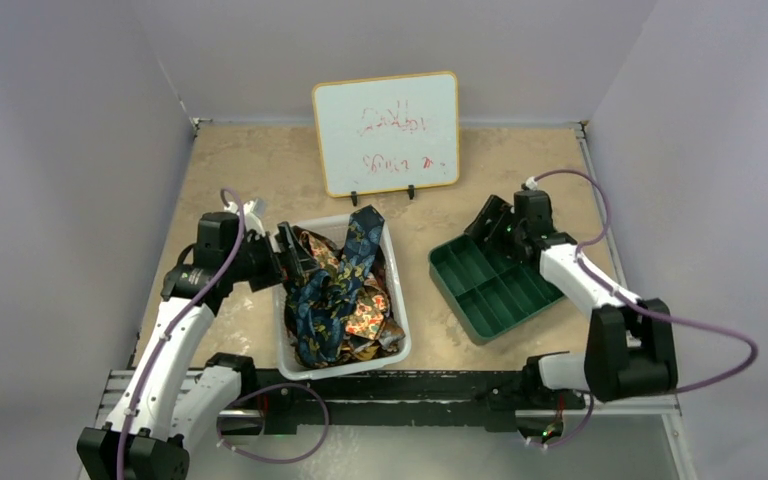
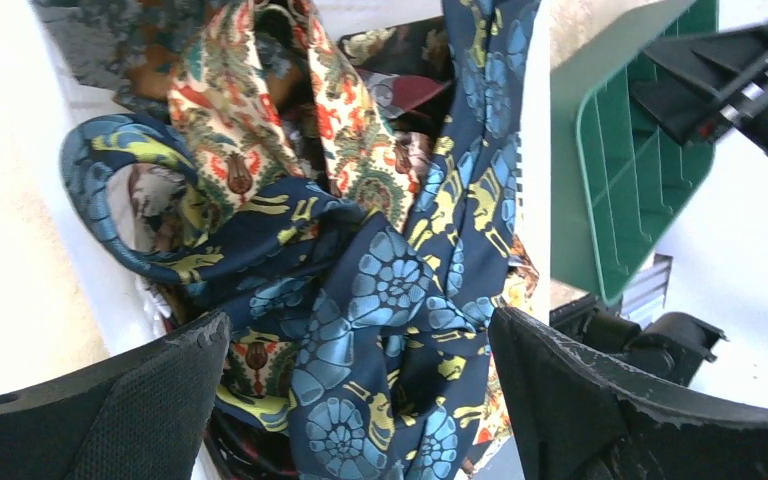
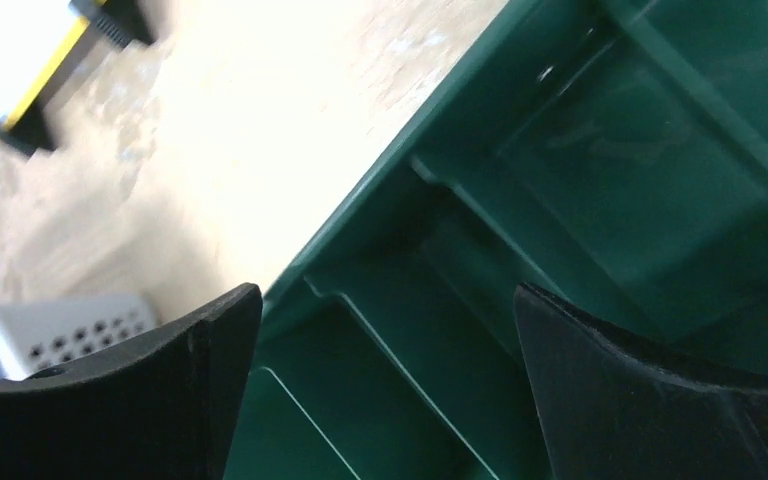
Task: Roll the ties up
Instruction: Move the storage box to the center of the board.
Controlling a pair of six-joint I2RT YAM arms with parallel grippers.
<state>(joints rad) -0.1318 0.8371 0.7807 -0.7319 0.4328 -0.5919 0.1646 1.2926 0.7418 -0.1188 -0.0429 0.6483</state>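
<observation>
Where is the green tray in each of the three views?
Top external: the green tray lies right of centre, beside the white bin.
Left wrist: the tray is at the upper right, just past the bin's rim.
Right wrist: the tray fills the right and bottom.
Shared landmark: the white bin, which is at the lower left in the right wrist view.

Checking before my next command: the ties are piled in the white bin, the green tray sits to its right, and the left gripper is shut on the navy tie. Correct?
Not quite. The left gripper is open: the left wrist view shows its fingers spread, the navy tie lying loose beyond them. The ties are in the white bin, with the green tray to its right.
</observation>
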